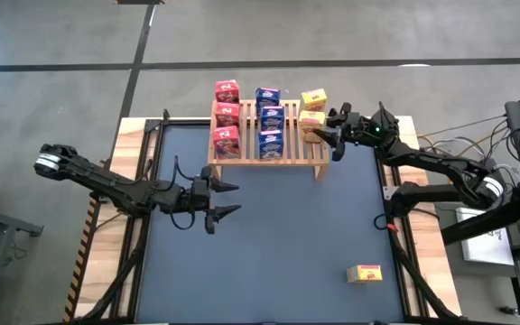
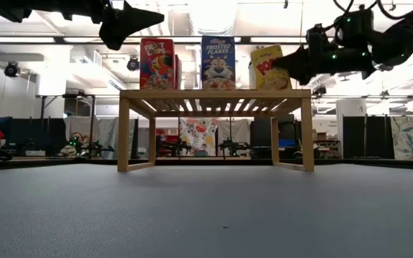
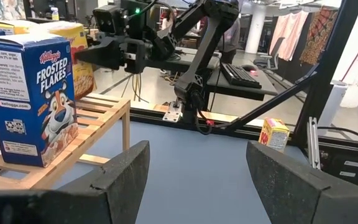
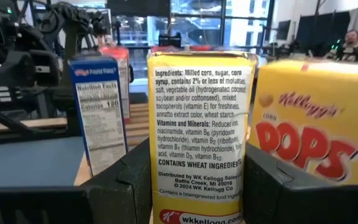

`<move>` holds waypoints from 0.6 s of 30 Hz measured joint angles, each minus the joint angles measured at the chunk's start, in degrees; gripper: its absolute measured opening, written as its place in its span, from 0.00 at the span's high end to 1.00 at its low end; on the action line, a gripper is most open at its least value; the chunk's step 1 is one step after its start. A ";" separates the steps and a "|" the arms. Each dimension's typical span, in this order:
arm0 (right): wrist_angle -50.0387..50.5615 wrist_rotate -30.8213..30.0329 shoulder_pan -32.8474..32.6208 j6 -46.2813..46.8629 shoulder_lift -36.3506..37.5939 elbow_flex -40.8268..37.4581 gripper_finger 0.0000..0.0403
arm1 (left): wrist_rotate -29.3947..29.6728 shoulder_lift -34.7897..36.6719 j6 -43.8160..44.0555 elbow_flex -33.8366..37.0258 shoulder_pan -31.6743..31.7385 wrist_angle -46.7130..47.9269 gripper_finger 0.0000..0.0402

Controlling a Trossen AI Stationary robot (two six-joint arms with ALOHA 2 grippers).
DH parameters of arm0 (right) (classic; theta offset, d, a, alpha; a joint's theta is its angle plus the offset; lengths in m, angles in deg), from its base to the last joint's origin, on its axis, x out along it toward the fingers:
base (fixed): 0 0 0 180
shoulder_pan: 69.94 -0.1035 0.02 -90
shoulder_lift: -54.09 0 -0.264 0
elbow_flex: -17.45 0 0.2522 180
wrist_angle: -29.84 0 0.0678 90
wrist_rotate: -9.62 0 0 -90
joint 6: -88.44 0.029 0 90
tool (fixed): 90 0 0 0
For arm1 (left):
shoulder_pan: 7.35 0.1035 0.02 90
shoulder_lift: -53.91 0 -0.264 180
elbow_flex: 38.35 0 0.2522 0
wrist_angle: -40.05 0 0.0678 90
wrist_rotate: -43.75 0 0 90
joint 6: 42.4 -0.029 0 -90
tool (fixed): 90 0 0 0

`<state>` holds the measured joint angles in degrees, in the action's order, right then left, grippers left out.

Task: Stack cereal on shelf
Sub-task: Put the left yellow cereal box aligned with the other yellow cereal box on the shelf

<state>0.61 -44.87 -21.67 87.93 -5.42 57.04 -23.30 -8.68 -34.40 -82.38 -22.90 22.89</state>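
The wooden shelf stands at the table's far middle. On it stand three red boxes, three blue boxes and a yellow box at its far right. My right gripper is at the shelf's right end, shut on a second yellow box, which stands upright in front of the first yellow box. A third yellow box lies on the table near the right front. My left gripper is open and empty, raised above the table in front of the shelf. My right gripper pinches the yellow box between its two fingers, one on each broad face, with the narrow ingredients side facing the wrist. The fingers come about level from the table's right side. The box is upright at slat height; whether its bottom rests on the slats, I cannot tell.
The blue mat in front of the shelf is bare apart from the loose yellow box. Black frame bars run along the table's left and right sides. Cables and equipment lie beyond the right edge.
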 joint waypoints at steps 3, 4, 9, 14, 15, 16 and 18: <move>-2.12 0.00 0.00 0.09 -2.12 0.00 0.59 | 0.01 0.00 0.49 -0.01 0.00 -0.04 0.37; -3.05 0.04 0.00 0.11 -2.77 0.00 0.59 | 0.01 0.00 0.66 -0.01 0.00 -0.04 0.37; -6.95 -0.10 0.00 0.74 -5.65 0.00 0.59 | 0.00 0.00 0.87 0.00 0.00 -0.04 0.37; -10.07 -0.82 0.00 1.07 -7.54 0.02 0.59 | -0.01 0.00 1.52 -0.01 0.00 -0.07 0.37; -10.74 -0.92 0.00 1.45 -7.82 0.02 0.59 | 0.01 0.00 1.52 -0.01 0.00 -0.07 0.37; -11.47 -0.98 0.00 2.05 -8.10 0.02 0.59 | 0.01 0.00 1.54 0.01 0.00 -0.09 0.37; -12.10 -1.06 0.02 2.48 -8.16 0.02 0.59 | 0.01 0.00 1.54 0.00 0.00 -0.12 0.37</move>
<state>-11.49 -45.93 -21.65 90.41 -13.57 57.06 -23.29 -8.68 -32.86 -82.38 -22.90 22.77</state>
